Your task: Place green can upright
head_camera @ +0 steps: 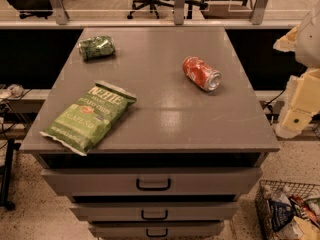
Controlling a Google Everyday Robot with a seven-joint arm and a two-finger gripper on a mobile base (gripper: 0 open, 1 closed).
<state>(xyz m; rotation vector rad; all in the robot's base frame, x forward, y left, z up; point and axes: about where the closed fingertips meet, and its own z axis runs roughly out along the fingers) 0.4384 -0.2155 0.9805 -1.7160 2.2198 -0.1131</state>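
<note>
Your gripper (296,115) hangs right of the surface (160,109), open; the green can (97,47) lies sideways, far-left corner.

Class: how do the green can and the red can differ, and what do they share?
Colour: the green can is green; the red can red and white. Place: the green can lies far left; the red can right of centre, nearer the gripper at the right edge. Pose: the red can's silver end faces the camera; the green can lies crosswise. Both lie dented on their sides.
</note>
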